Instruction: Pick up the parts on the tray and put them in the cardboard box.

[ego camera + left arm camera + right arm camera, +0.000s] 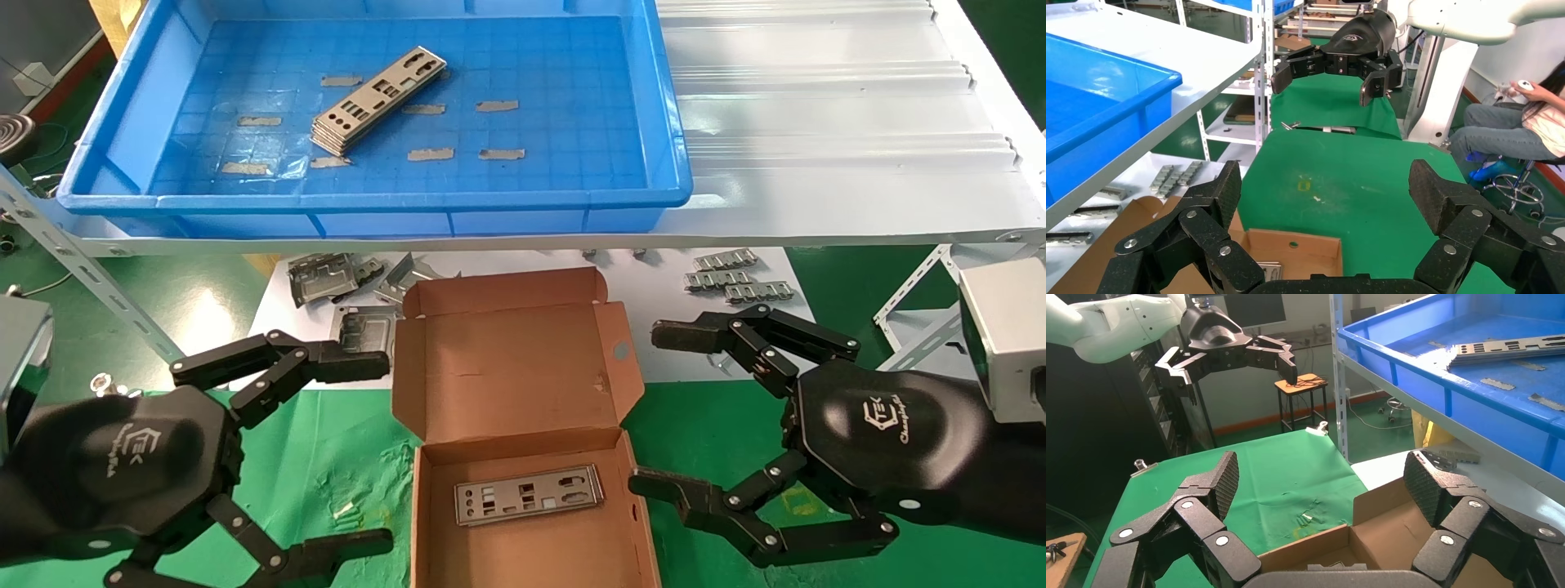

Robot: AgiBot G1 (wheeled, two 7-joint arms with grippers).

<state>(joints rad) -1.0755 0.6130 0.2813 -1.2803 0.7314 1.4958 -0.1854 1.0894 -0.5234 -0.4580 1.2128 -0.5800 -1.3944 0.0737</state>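
Parts [377,101] lie stacked in the tray [523,200], a small pile of thin silvery punched plates set on a slant at about 11 o'clock in the head view, resting on the grid floor among scraps of tape [430,153]. Tray sits on a white shelf [817,196] across the 12 o'clock band. Below it, at centre, the cardboard box [507,367] stands open, lid folded back toward 12 o'clock, side flap with a small round hole at about 3 o'clock of the lid. One part [529,495] lies flat on the box floor, toward 6 o'clock. Left pincer [359,449] hovers at 8 o'clock, just beside the box's left wall, jaws spread wide, holding nothing. Right pincer [654,408] hovers at 4 o'clock, just beside the box's right edge, jaws likewise spread wide and empty. Green cloth [327,457] covers the surface under both. Behind the box, a white sheet carries bent grey brackets [323,278] at 10 o'clock and small ridged strips [739,280] at 2 o'clock. Left wrist view shows a seated person [1517,122] beyond the surface.
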